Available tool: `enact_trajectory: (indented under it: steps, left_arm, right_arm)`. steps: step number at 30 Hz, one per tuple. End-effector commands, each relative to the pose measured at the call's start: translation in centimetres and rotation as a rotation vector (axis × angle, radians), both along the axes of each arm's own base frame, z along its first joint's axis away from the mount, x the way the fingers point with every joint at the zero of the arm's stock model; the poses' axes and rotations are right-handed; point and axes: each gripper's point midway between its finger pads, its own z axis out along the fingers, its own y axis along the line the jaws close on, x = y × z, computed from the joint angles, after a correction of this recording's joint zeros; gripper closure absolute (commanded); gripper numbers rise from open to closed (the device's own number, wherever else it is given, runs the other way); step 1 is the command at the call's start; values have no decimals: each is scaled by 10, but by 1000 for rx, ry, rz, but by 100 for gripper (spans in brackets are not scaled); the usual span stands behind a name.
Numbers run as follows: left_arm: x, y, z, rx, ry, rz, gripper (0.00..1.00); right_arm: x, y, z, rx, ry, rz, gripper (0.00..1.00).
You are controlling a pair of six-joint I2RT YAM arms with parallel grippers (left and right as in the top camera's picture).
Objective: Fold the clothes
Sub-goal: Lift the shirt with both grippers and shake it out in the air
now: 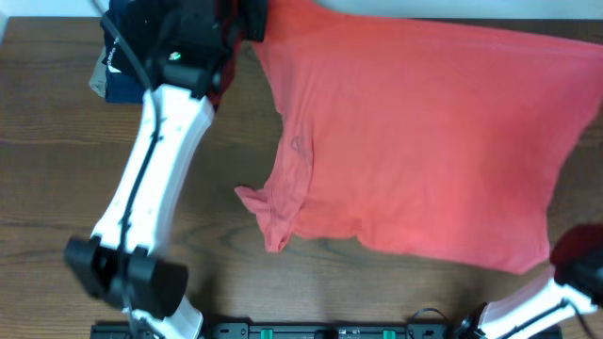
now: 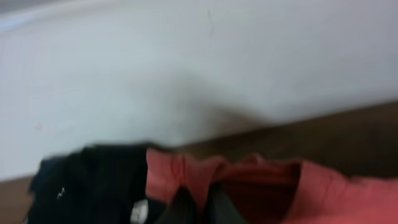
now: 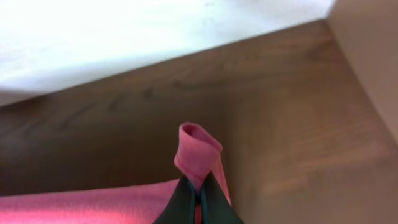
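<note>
Overhead: T-shirt (image 1: 415, 141) held up by its far edge, stretched between both arms. Taut far edge runs from left gripper (image 2: 199, 195) at far left corner to right gripper (image 3: 199, 188) at far right corner. Both pinched tight on fabric edge, each nearest own corner. Crumpled sleeve (image 1: 271, 212) lies toward base from left gripper. Dark folded garments (image 1: 118, 75) sit just beside left gripper, outer side. Judged snag risk if fold swings that way.
</note>
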Motion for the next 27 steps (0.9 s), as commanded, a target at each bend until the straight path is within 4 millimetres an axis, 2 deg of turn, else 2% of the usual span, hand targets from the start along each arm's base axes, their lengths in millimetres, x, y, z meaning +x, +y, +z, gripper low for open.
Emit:
enact_trajectory:
  steps: [1,3,7,10,12,14,17,19,20,22,25,26,27]
  left_arm:
    - [36,3,-17,19,-54,43,94]
    - [60,-3,-33,8,-91,44,94]
    - [84,-10,-69,9,-86,43,94]
    - [82,-9,-84,27,-39,52,94]
    - [76,0,-76,44,-38,97,94]
    - [65,11,-51,55,-65,141,94]
    - [38,22,3,69,-126,155,94]
    - [12,29,46,76,-187,149,94]
    - [-4,34,70,76,-223,148,93]
    - [-40,43,117,73,-298,147,94]
    - [-96,59,173,72,-400,148,94]
    - [-121,66,194,71,-441,150,94]
    - [-139,71,207,72,-471,151,94]
  right_arm:
    - [39,-7,-49,4,44,-22,99]
    - [66,-4,-76,27,41,-17,99]
    - [96,8,-115,42,53,15,99]
    - [100,17,-123,48,67,32,99]
    - [99,20,-112,45,48,39,99]
    - [95,25,-88,43,8,55,99]
    - [80,31,-40,29,-63,70,99]
    - [59,37,9,-4,-127,65,99]
    - [51,39,24,-19,-147,65,99]
    - [26,46,66,-66,-203,60,99]
    - [-21,51,123,-134,-278,14,99]
    - [-41,52,142,-159,-305,-10,99]
    - [-55,53,155,-176,-325,-27,99]
